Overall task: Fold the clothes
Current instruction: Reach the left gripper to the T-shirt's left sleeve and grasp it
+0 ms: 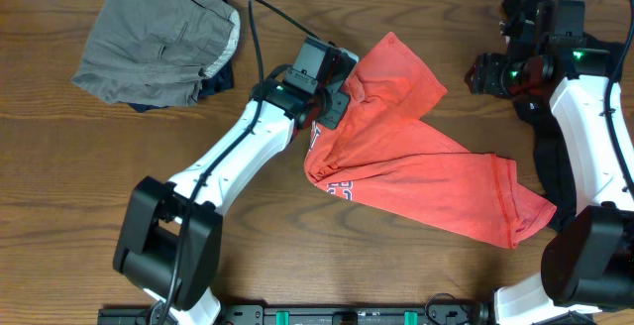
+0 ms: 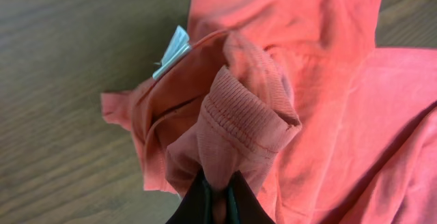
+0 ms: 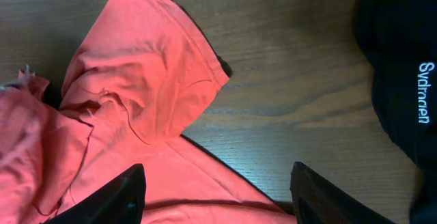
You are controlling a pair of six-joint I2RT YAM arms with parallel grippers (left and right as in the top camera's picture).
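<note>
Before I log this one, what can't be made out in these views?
- T-shirt lettering: overhead, mostly tucked under a fold and the left arm; unreadable.
- Navy piece: overhead, only an edge shows beneath the shorts.
- Black shirt: right wrist view, cut off by the right edge; print too blurred to read surely.
- Left jaws: left wrist view, cut off by the bottom edge; how much cloth they pinch is hidden.

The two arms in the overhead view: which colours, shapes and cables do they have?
The left arm and the right arm both have white rounded shells between black joints, and a bulky black base. A thin black cable loops off the left arm's wrist. Small green lights glow near the right wrist. The fingers are plain black.
</note>
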